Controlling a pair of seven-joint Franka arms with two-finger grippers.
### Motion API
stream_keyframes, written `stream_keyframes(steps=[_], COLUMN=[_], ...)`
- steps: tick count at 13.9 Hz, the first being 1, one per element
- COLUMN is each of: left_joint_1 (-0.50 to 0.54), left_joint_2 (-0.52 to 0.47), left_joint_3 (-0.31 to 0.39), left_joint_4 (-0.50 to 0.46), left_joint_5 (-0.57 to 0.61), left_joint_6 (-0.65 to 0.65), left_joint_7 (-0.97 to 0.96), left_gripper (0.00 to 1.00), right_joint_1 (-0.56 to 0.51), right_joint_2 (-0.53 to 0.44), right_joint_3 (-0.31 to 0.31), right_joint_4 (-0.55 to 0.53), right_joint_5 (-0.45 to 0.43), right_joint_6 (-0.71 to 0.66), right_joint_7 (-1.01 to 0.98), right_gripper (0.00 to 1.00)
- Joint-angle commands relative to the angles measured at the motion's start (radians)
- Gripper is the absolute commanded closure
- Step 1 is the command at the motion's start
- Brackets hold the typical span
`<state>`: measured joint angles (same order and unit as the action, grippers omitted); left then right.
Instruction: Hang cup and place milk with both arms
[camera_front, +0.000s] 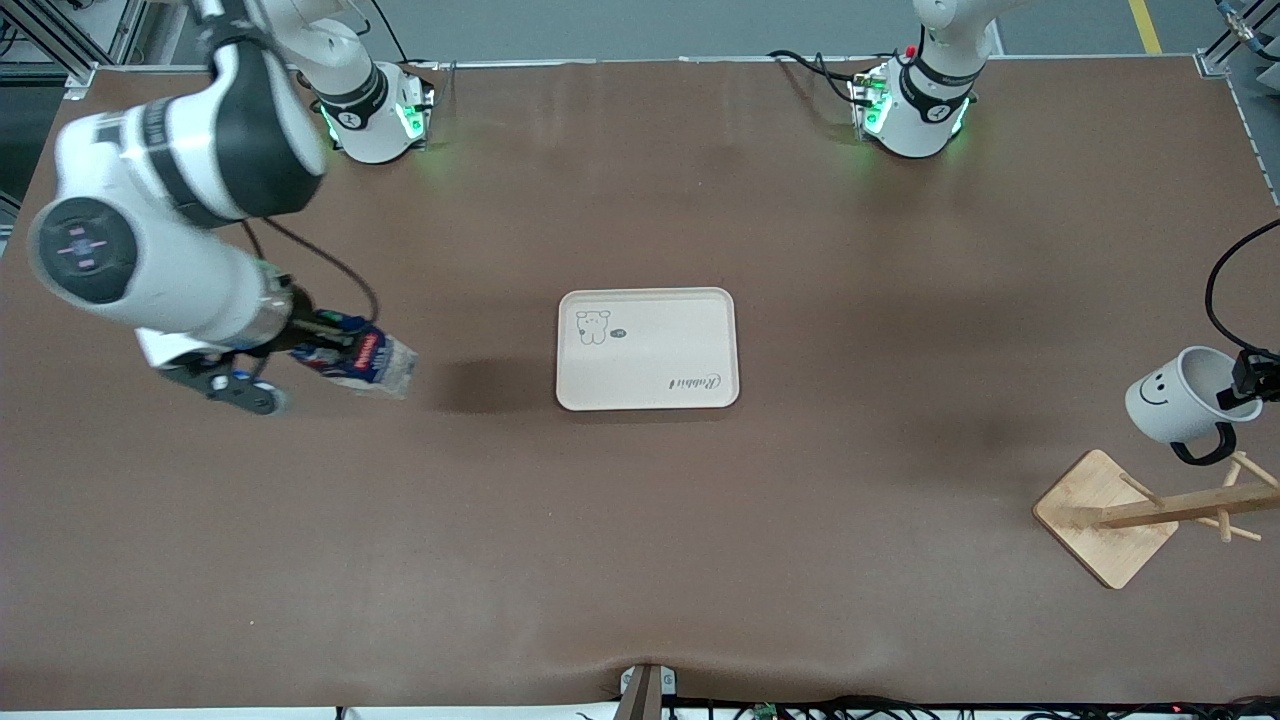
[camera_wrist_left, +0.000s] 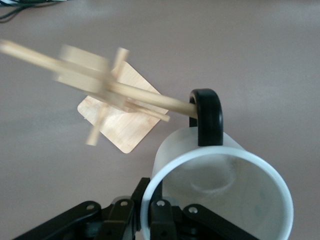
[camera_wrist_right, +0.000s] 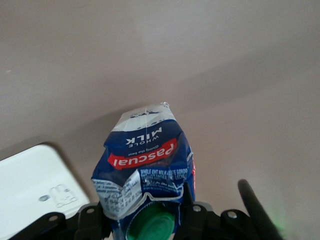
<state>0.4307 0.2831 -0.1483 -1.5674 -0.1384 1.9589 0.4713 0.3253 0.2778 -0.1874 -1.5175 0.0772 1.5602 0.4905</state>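
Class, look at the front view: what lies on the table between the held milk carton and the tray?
Nothing: only bare brown table with a shadow separates the milk carton from the tray, seen in the front view.

**Brown table under even light**

A wide brown table (camera_front: 640, 560) fills the room's middle. Grey floor (camera_front: 650, 25) with a yellow line (camera_front: 1145, 25) runs along its edge. Metal framing (camera_front: 60, 40) stands at the corner.

The tray (camera_front: 648, 348) lies mid-table; the rack (camera_front: 1105, 515) toward the left arm's end.
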Motion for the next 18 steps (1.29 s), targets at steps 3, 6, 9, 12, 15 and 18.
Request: stream_keyframes(steps=[3,6,9,12,15,18], left_joint_1=[0.002,0.013,0.016,0.014,0.011,0.0], left_joint_2=[0.018,0.034,0.053,0.076,0.09,0.084], left_joint_3=[-0.007,-0.005,-0.005,-0.005,-0.005,-0.008], left_joint_4=[0.043,0.041,0.062,0.089,0.107,0.109], left_joint_5=[-0.017,-0.015,-0.012,-0.01,-0.009,-0.007], left_joint_6=[-0.012,-0.012,-0.012,-0.012,-0.012,-0.014], left_joint_7=[0.01,0.036,0.043,0.041,0.036,0.033], left_gripper=[1.0,1.0,1.0,1.0,0.81,0.0], right_joint_1=[-0.184,-0.287,-0.292,-0.298,-0.307,-0.31], right_joint_2=[-0.083,-0.081,-0.188,-0.241,-0.241,-0.241], right_joint_3=[0.02,0.019,0.02,0.02,0.02,0.02], right_joint_4=[-0.183,-0.24,-0.505,-0.685,-0.728,-0.73], right_joint_5=[-0.01,-0.028,-0.031,-0.031,-0.031,-0.031], right_joint_6=[0.06,0.102,0.324,0.466,0.483,0.482], right_joint_7=[-0.213,-0.288,-0.303,-0.308,-0.311,-0.311], right_gripper=[1.0,1.0,1.0,1.0,1.0,0.72])
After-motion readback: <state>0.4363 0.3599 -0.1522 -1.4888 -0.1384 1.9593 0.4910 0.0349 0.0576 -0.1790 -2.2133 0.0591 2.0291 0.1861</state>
